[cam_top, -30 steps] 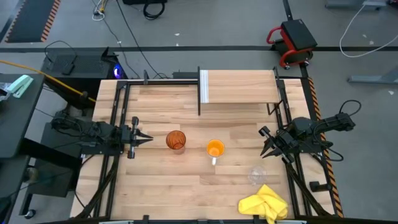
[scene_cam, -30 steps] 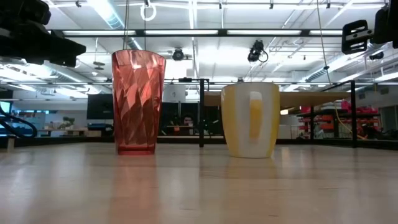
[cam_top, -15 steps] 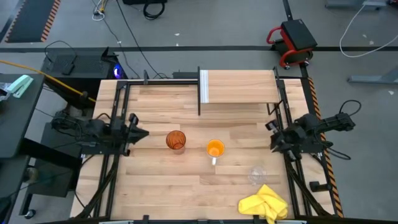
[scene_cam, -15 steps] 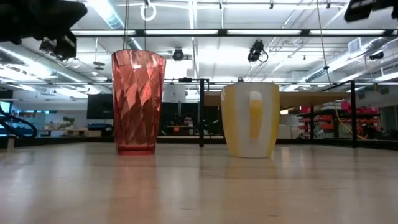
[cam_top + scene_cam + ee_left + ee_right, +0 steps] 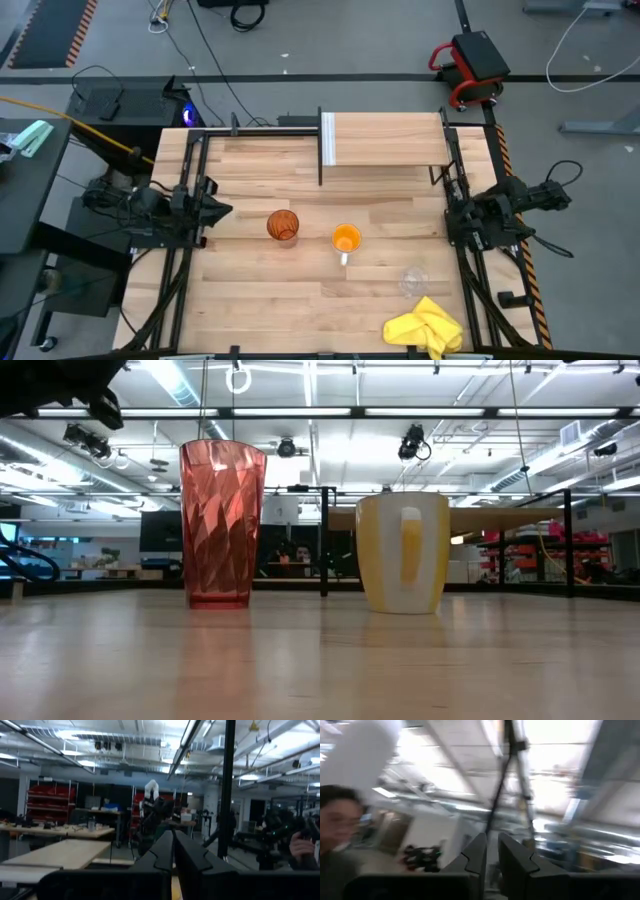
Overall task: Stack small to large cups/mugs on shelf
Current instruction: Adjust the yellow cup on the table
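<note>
The left gripper (image 5: 222, 210) sits at the table's 9 o'clock edge, clear of every cup, and its two dark fingers (image 5: 161, 857) are pressed together with nothing between them. Just toward 3 o'clock from it, near the table's middle, the tall amber tumbler (image 5: 283, 224) stands upright on the wood; from table height it shows as a faceted reddish vessel (image 5: 222, 525). Beside it, further toward 3 o'clock and not touching, the orange mug (image 5: 346, 240) stands upright with its pale handle pointing to 6 o'clock. At 12 o'clock from the mug, the shelf (image 5: 385, 140) stands along the far edge, its white end panel at the 9 o'clock end. Toward 5 o'clock from the mug, the small clear glass cup (image 5: 413, 281) rests on the table, with the yellow cloth (image 5: 425, 328) just at its 6 o'clock. The right gripper (image 5: 451, 215) sits at the 3 o'clock edge, its fingers (image 5: 476, 855) nearly together, holding nothing.
</note>
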`<action>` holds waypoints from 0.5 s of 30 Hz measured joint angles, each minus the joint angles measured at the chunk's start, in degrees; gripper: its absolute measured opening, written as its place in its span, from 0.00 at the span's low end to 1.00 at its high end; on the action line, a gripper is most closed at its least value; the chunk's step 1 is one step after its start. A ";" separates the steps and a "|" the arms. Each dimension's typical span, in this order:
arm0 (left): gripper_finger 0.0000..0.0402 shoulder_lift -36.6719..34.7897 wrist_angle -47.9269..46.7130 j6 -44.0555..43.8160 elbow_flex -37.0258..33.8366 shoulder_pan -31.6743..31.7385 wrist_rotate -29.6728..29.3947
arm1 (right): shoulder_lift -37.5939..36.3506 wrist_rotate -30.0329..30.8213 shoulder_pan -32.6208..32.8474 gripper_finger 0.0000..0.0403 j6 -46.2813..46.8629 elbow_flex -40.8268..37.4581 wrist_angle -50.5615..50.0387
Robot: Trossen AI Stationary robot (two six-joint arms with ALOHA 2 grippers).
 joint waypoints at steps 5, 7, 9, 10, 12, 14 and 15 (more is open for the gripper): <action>0.09 0.00 4.40 0.02 0.06 0.00 0.00 | 1.08 8.00 -0.02 0.14 0.20 2.91 -0.06; 0.10 0.00 5.41 0.00 0.06 0.00 0.00 | 2.28 8.04 0.00 0.14 0.20 4.23 -0.06; 0.11 0.01 5.52 0.01 0.30 0.00 0.00 | 3.96 8.05 0.00 0.14 0.21 5.62 -0.10; 0.12 0.02 5.52 0.00 0.55 0.00 0.00 | 4.93 8.04 0.00 0.14 0.23 6.42 -0.11; 0.13 0.52 5.64 0.02 1.34 0.00 0.00 | 7.20 7.75 -0.02 0.14 1.49 8.18 -0.07; 0.14 1.70 5.50 0.04 2.36 0.02 0.00 | 9.72 6.63 0.00 0.14 4.63 9.97 -0.09; 0.14 2.78 5.50 0.25 3.19 0.00 0.02 | 11.20 6.18 -0.02 0.14 6.01 10.97 -0.11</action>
